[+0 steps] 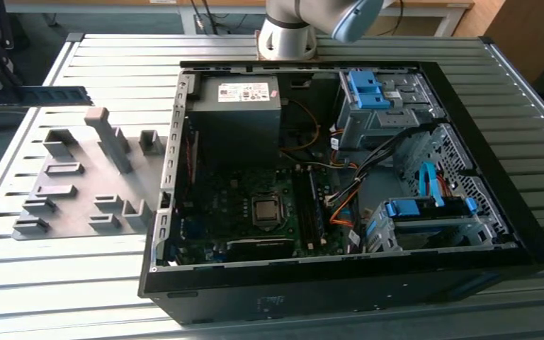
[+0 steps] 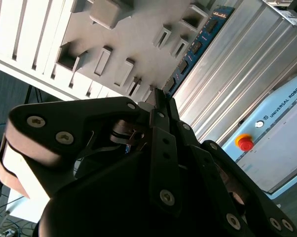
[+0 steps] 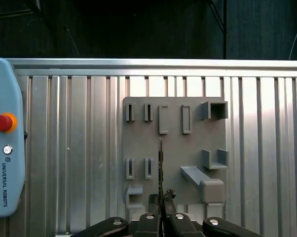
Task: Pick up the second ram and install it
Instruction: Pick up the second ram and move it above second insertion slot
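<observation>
Clearly the black gripper [image 3: 161, 198] clamps one end of the second ram [image 1: 54, 94], a long flat blue-green circuit-board stick, above the grey plastic holder plate [image 1: 83, 195]. It looks light, stiff and fragile, so an edge grip suits.

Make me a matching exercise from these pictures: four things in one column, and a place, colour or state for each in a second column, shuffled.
Things
1. second ram
2. holder plate
3. computer case
4. emergency stop button

Descriptions
A. red
B. open, motherboard exposed
C. held in the gripper
D. grey, beside the case on the exterior view's left

Pairs: 1-C, 2-D, 3-B, 4-A.
</observation>
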`<action>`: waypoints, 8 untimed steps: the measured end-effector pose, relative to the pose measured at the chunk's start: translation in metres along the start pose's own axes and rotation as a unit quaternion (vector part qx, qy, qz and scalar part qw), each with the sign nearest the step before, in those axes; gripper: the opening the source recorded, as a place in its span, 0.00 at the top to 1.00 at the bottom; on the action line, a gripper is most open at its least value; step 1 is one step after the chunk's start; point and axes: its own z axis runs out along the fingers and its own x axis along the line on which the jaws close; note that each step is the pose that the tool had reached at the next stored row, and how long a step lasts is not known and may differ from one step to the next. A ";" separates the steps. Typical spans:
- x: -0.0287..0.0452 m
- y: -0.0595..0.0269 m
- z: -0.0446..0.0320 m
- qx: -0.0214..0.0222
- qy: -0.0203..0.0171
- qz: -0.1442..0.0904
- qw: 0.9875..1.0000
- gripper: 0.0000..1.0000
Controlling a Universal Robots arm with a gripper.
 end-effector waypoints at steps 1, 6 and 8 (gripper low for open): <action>0.0000 -0.0010 0.0000 0.000 0.000 0.000 1.000 0.86; -0.0001 -0.0055 -0.0002 0.000 0.000 0.000 1.000 0.86; -0.0002 -0.0074 -0.0002 0.000 0.000 0.000 1.000 0.86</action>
